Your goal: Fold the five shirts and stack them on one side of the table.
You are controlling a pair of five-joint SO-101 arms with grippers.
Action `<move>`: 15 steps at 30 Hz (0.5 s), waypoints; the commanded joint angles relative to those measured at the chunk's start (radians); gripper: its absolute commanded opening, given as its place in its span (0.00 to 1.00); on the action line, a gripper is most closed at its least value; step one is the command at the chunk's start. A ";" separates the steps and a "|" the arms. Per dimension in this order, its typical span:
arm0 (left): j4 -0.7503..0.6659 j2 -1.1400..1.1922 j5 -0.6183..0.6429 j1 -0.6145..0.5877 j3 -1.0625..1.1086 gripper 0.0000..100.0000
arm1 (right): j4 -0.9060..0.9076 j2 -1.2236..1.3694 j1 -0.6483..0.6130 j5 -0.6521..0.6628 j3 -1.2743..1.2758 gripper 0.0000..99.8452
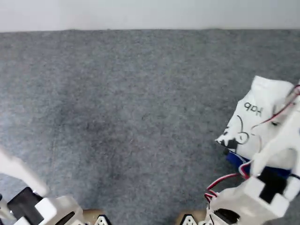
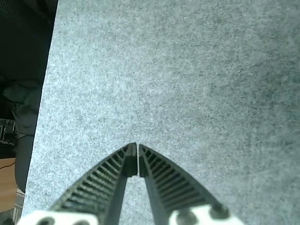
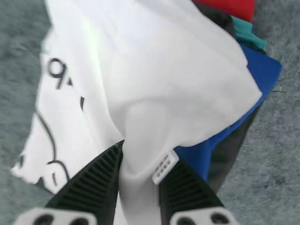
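We see a white shirt (image 1: pixel 257 119) with black line drawing and lettering, loosely folded and rumpled, on top of a pile at the right edge of the grey surface (image 1: pixel 140 108). One fold, beside its label, is pinched in the right gripper (image 3: pixel 140 157). A blue shirt (image 3: pixel 265 70) juts out beneath it, over a dark shirt (image 3: pixel 232 154). Edges of a teal shirt (image 3: pixel 246 37) and a red shirt (image 3: pixel 229 7) peek out beyond.
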 commanded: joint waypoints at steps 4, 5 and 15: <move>-0.011 -0.037 -0.011 0.006 -0.012 0.01 | -0.005 0.054 0.079 0.017 -0.035 0.16; -0.011 -0.037 -0.011 0.006 -0.012 0.01 | 0.010 0.054 0.084 -0.028 -0.060 0.21; -0.009 -0.044 -0.011 0.020 -0.013 0.01 | 0.119 0.028 0.045 -0.152 -0.213 0.31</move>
